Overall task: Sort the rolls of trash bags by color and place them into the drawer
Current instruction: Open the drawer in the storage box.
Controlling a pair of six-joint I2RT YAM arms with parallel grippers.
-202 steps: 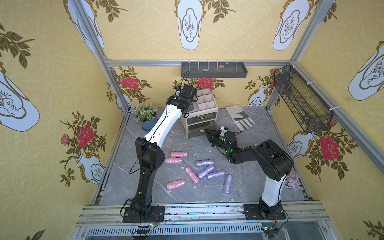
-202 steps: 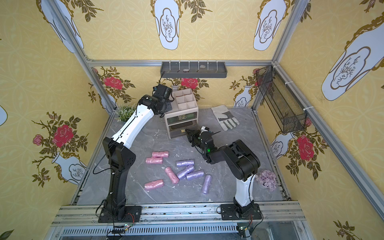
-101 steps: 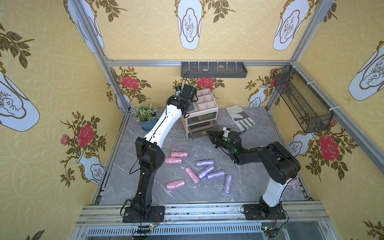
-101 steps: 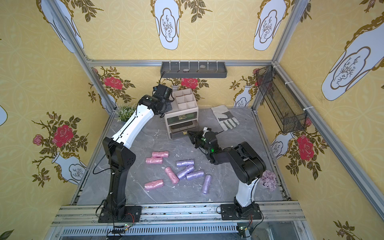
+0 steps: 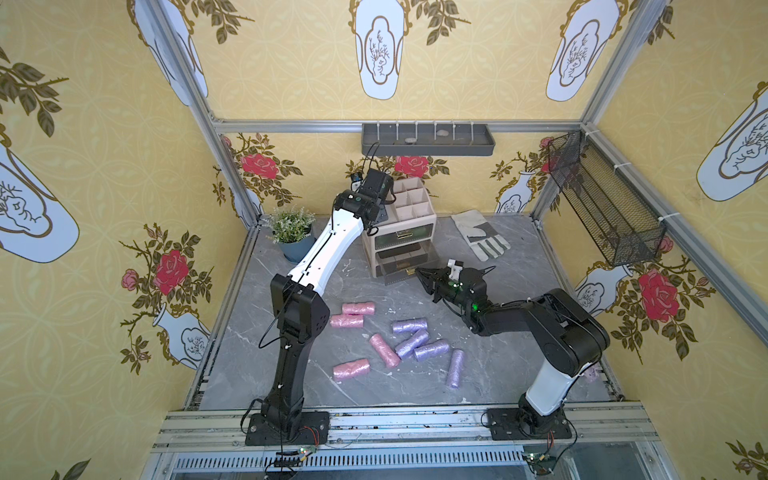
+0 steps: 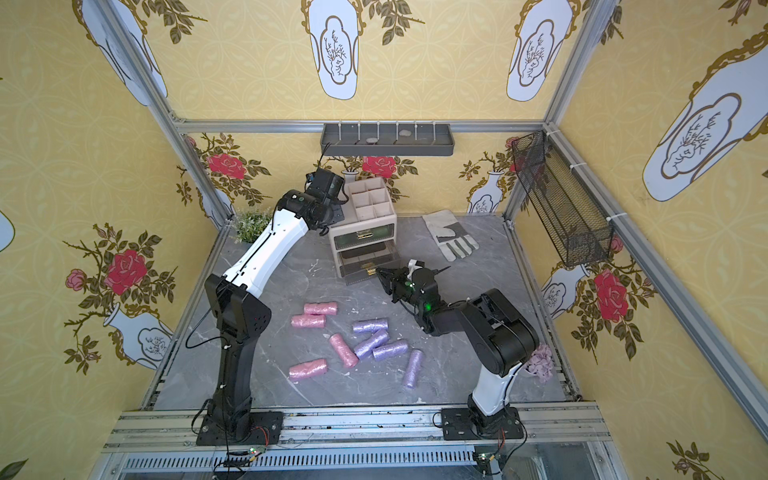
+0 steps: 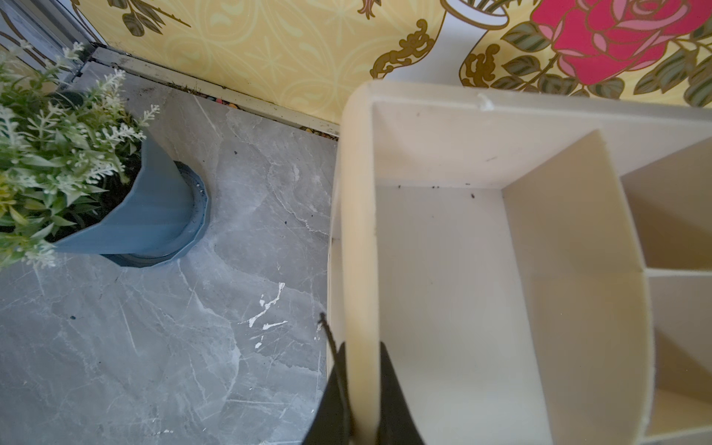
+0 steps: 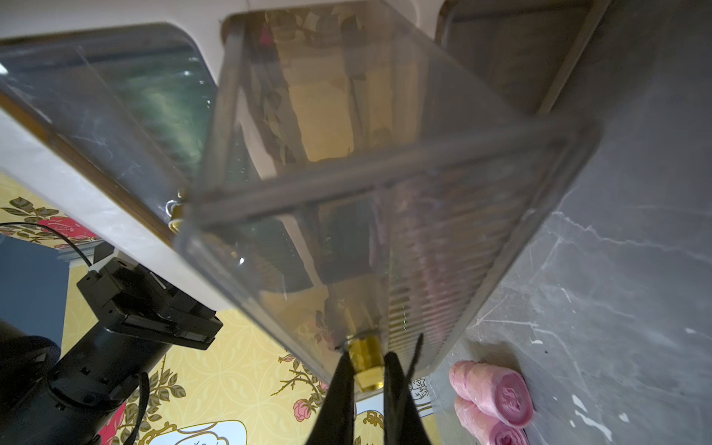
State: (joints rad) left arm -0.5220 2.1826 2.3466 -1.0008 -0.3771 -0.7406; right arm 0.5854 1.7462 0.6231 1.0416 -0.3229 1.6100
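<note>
Right, the left gripper (image 7: 360,346) is up at the drawer chest (image 5: 401,226). Its two black fingers are closed tight on the beige side wall of the divided top tray, one finger outside and one inside the compartment. The potted plant (image 5: 291,232) stands just beside that arm, by the back corner of the desk (image 5: 498,340).

Now the front of the chest: the right gripper (image 8: 366,356) comes in low and is pinched together on the gold handle (image 8: 366,366) of a smoky drawer (image 5: 409,270). That drawer stands pulled well out, below the top one. The top drawer is pushed in, and green film (image 8: 165,104) shimmers through its dark front, though I cannot count rolls in there.

Out on the grey desk, between the two arms, lie the loose rolls. There are four pink rolls (image 5: 358,308). Two lie side by side and touching, near the left arm's elbow. A third is angled in the middle, and the fourth lies alone toward the front rail. There are also four purple rolls (image 5: 409,325). Three are bunched together right beside that middle pink one, and the fourth lies apart, nearer the right arm's base.

A work glove (image 5: 478,235) lies flat behind the right arm, beside the chest.
</note>
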